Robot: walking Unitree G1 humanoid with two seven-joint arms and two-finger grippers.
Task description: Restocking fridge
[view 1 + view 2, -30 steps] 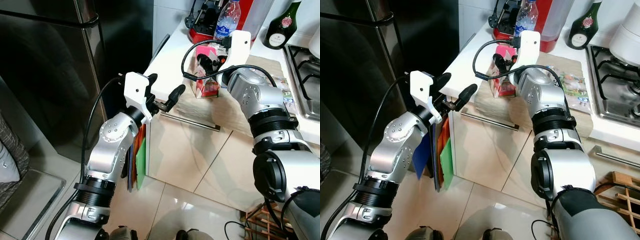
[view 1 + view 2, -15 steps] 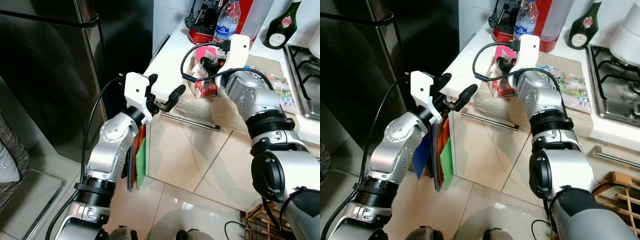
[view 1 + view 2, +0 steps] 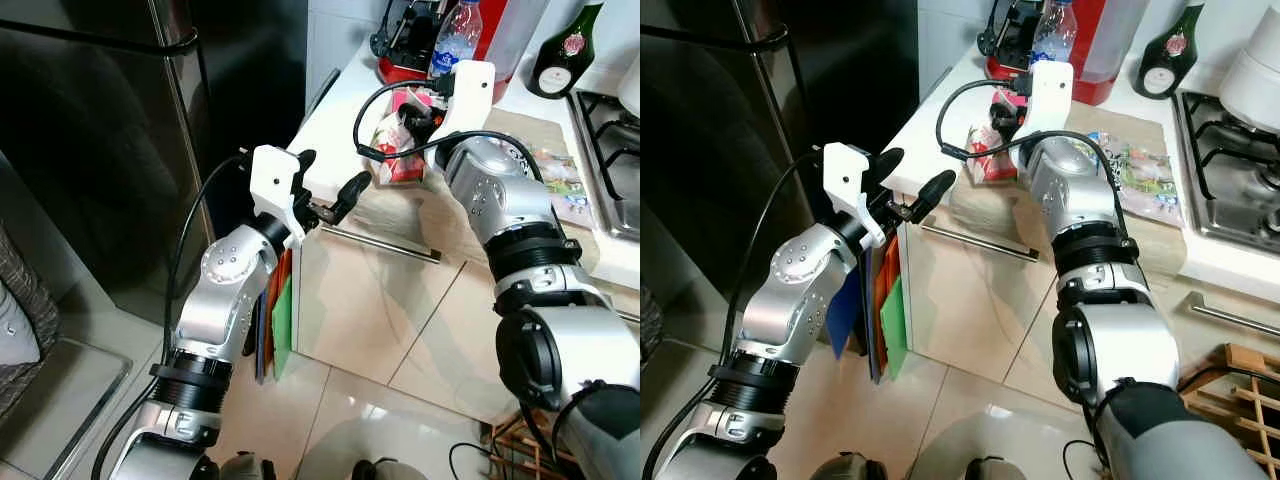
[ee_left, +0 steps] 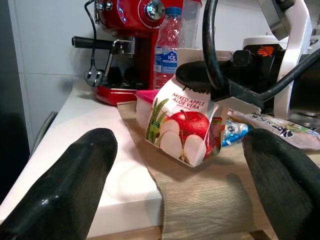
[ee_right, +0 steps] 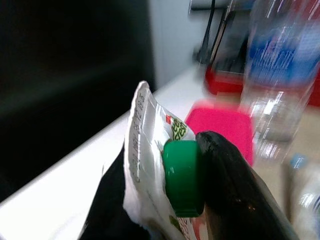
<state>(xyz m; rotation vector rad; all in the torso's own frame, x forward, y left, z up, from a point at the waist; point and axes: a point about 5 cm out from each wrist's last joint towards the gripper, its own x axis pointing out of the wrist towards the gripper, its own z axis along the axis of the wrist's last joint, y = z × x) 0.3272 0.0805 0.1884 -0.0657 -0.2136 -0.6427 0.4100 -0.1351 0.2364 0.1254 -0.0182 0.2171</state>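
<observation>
A small juice carton [image 4: 187,127] with red apples printed on it and a green cap [image 5: 182,182] hangs tilted over the woven mat [image 3: 470,215] on the white counter. My right gripper [image 3: 408,118] is shut on its top, with one finger [image 5: 235,200] pressed against the cap. Whether the carton's bottom edge still touches the mat I cannot tell. My left gripper [image 3: 328,178] is open and empty, held at the counter's front left corner, a short way from the carton. The black fridge [image 3: 100,150] stands on the left with its door shut.
At the back of the counter are a red coffee machine [image 3: 405,50], a water bottle [image 3: 455,35] and a green wine bottle [image 3: 562,50]. A pink-lidded box [image 4: 147,97] and food bags [image 3: 550,175] lie by the carton. The stove [image 3: 610,130] is on the right. Coloured boards [image 3: 280,310] fill the gap beside the fridge.
My right gripper has tipped the carton and carried it a little to the left, toward the counter's fridge end. The left arm has stayed still.
</observation>
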